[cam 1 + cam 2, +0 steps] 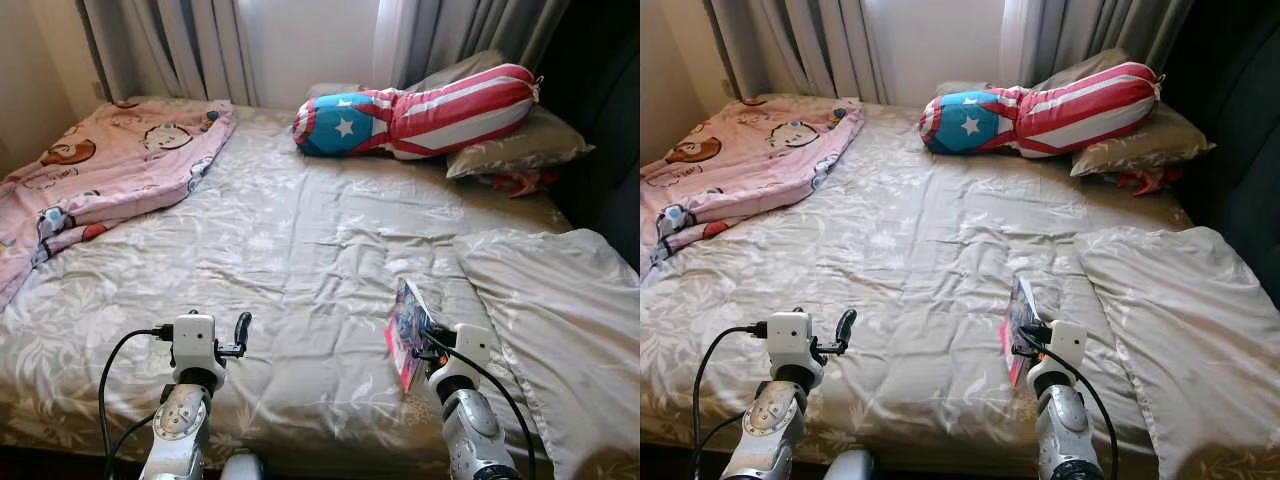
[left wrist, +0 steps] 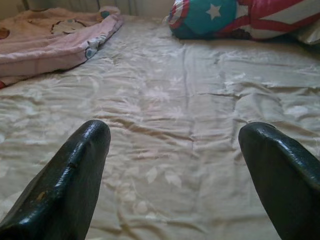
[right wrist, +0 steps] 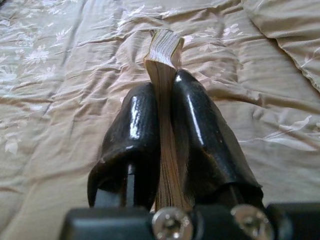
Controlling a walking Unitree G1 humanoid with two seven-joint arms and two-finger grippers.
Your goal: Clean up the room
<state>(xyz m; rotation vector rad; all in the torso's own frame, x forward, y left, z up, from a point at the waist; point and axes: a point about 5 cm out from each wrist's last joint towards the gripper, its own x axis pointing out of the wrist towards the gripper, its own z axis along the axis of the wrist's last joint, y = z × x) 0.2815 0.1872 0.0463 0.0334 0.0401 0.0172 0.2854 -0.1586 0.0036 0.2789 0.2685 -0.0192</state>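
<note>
The right gripper (image 3: 167, 107) has its fingers clamped on a thin pink-covered book (image 1: 407, 333) held just above the grey floral bed (image 1: 300, 260), the left gripper (image 2: 175, 165) spread wide, so carrying it off to a shelf seems next.

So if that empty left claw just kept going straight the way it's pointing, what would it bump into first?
Probably the bedsheet. The open left gripper points low across the bed, with the star pillow far beyond; depth is hard to judge.
</note>
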